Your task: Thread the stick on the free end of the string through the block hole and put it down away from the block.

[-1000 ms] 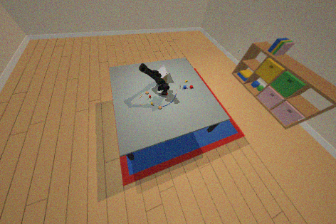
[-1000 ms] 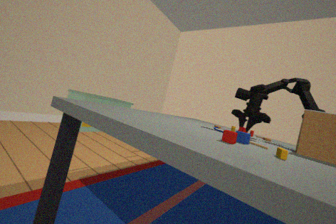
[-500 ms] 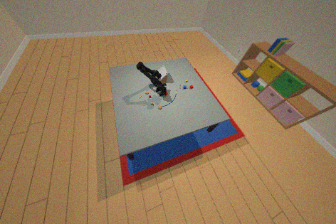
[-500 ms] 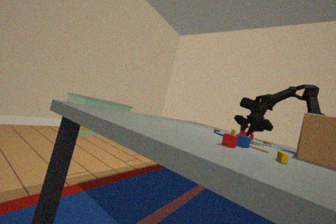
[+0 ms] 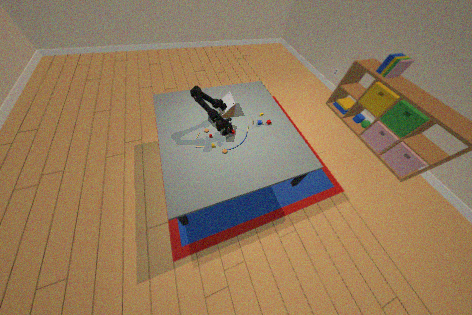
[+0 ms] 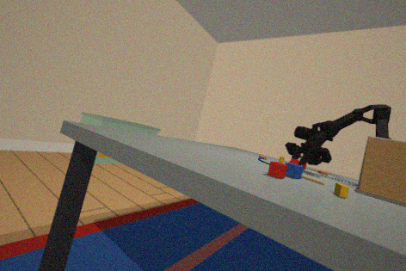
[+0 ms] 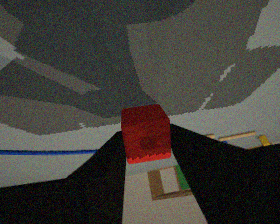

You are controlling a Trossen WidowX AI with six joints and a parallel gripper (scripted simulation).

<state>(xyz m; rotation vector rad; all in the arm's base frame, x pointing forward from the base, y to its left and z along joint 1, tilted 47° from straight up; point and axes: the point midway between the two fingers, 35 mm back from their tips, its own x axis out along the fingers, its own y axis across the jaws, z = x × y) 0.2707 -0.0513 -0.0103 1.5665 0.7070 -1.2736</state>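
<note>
Looks like basically square one: the hand is pinching a red cube, the blue string lies on the counter, and threading's all left, imo.

The black arm reaches over the grey table beside scattered blocks.

A red cube, a curved blue string, a pale grey rectangular surface; the flat rectangular mat is blue, bordered red.
</note>
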